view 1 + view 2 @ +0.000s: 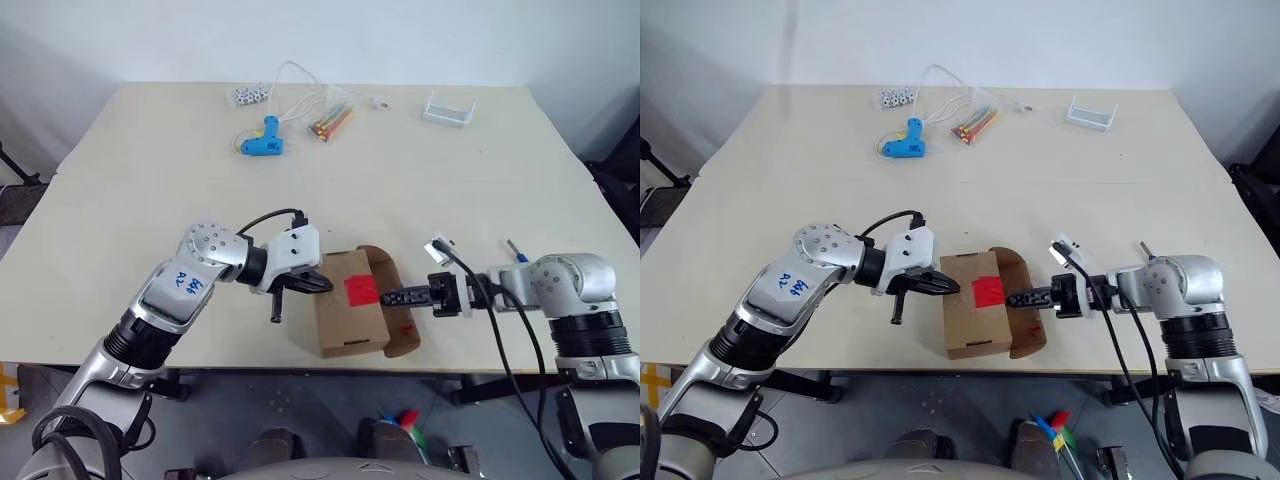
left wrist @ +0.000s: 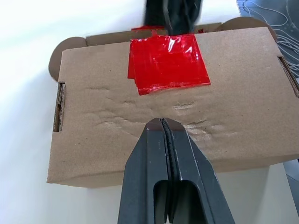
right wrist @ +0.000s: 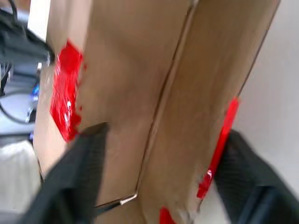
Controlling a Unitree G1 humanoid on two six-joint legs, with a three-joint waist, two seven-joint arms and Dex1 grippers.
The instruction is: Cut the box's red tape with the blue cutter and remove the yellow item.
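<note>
Near the table's front edge, the small brown cardboard box (image 1: 350, 312) looks light and dentable. The closed left gripper (image 1: 322, 283) presses its lid; the parted right gripper (image 1: 392, 298) straddles the taped flap, seemingly the best hold.

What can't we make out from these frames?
- The yellow item: nothing of it to be seen; the box has its lid down over the inside.
- The blue cutter: just a blue tip beyond the right arm, which covers the rest.
- The right pincer at the red tape: the right wrist view is blurred, so contact is unclear.
- The small white pieces at the table's far edge: too small to identify.
</note>
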